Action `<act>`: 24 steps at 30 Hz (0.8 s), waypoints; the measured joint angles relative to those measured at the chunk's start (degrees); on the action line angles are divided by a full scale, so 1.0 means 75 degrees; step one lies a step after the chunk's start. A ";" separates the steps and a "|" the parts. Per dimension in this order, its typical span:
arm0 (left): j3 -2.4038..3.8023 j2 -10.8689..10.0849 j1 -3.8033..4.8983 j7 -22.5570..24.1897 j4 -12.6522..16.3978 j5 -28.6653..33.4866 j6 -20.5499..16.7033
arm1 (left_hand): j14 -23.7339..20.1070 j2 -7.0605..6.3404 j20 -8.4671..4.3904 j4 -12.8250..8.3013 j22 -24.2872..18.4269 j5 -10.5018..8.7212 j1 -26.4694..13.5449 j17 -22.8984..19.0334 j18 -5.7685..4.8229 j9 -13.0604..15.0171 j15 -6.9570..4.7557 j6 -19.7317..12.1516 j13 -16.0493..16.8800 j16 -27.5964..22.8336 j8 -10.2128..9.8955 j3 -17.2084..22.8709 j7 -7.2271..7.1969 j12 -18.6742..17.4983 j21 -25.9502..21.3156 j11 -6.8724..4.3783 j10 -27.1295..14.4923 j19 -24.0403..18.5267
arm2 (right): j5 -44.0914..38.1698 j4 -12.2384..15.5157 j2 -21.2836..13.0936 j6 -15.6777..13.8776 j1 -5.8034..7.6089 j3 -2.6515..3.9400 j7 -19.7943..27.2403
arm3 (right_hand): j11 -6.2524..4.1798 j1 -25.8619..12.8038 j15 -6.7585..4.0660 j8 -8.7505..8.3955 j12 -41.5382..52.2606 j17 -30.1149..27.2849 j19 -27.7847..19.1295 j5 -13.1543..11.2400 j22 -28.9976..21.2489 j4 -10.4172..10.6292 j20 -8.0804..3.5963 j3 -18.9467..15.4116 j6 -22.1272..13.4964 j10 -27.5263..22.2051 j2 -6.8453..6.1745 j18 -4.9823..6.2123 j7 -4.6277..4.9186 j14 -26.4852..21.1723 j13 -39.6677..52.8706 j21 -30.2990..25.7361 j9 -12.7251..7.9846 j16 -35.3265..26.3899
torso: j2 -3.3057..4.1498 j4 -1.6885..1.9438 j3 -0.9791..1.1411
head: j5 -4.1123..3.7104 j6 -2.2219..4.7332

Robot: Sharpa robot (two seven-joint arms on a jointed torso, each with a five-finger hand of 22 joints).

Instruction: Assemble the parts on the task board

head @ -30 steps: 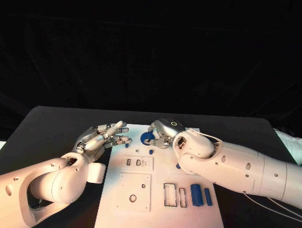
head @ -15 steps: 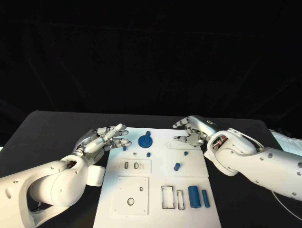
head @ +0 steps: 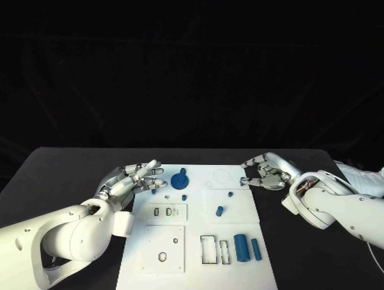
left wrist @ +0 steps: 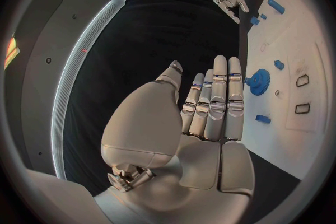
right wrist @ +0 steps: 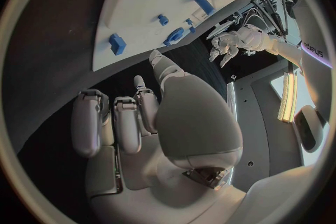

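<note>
Left hand (head: 132, 179) spread, holding nothing; right hand (head: 266, 172) curled, holding nothing; task board (head: 192, 241) shows no readable writing.

arms: white glossy shells, dark round screw holes | left hand (head: 132, 179) & right hand (head: 266, 171): silver, segmented fingers

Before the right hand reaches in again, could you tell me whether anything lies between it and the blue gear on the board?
A small blue block does. The right hand hangs empty at the board's far right edge, and the gear lies toward the far left. Only that block and bare white board with faint circle markings lie between them; the left hand sits beyond the gear, fingers apart.
</note>
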 measured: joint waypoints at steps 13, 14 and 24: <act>-0.0001 0.0044 -0.0046 0.0000 -0.0074 0.0030 0.0037 | 0.0000 0.0000 0.0000 0.0000 0.0001 0.0000 0.0000 0.0001 0.0000 0.0000 0.0000 0.0000 0.0000 0.0000 0.0000 0.0000 0.0000 0.0000 0.0000 0.0000 0.0000 0.0000 | 0.0143 -0.0740 0.0391 0.0060 -0.0204 0.0001 0.0182 | 0.0029 0.0108 0.0000 0.0000 -0.0030 0.0004 0.0000 -0.0052 -0.0010 -0.0168 0.0000 0.0001 -0.0056 -0.0029 0.0025 0.0000 -0.0001 0.0000 0.0004 0.0000 -0.0026 -0.0001 | 0.0013 0.0014 0.0070 | 0.0027 -0.0096; -0.0002 0.0045 -0.0048 0.0000 -0.0076 0.0031 0.0038 | 0.0000 0.0000 0.0000 0.0000 0.0001 0.0000 0.0000 0.0001 0.0000 0.0000 0.0000 0.0000 0.0000 0.0000 0.0000 0.0000 0.0000 0.0000 0.0000 0.0000 0.0000 0.0000 | 0.0134 -0.0754 0.0410 0.0060 -0.0213 0.0001 0.0182 | 0.0028 0.0132 0.0000 0.0000 -0.0030 0.0004 0.0000 -0.0066 -0.0010 -0.0181 0.0000 -0.0012 -0.0056 -0.0029 0.0049 0.0000 -0.0001 0.0000 0.0006 0.0000 -0.0026 -0.0001 | 0.0016 0.0017 0.0070 | 0.0028 -0.0106; -0.0003 0.0056 -0.0054 -0.0002 -0.0080 0.0037 0.0050 | 0.0000 0.0000 0.0000 0.0000 0.0001 0.0000 0.0000 0.0001 0.0000 0.0000 0.0000 0.0000 0.0000 0.0000 0.0000 0.0000 0.0000 0.0000 0.0000 0.0000 0.0000 0.0000 | -0.0030 -0.0897 0.0605 0.0062 -0.0256 0.0003 0.0144 | 0.0029 0.0235 0.0000 0.0053 0.0001 0.0003 0.0000 -0.0137 0.0007 -0.0285 0.0000 0.0074 0.0101 -0.0029 0.0152 0.0001 0.0010 0.0000 0.0027 0.0000 -0.0008 -0.0005 | 0.0035 0.0034 0.0067 | 0.0015 -0.0166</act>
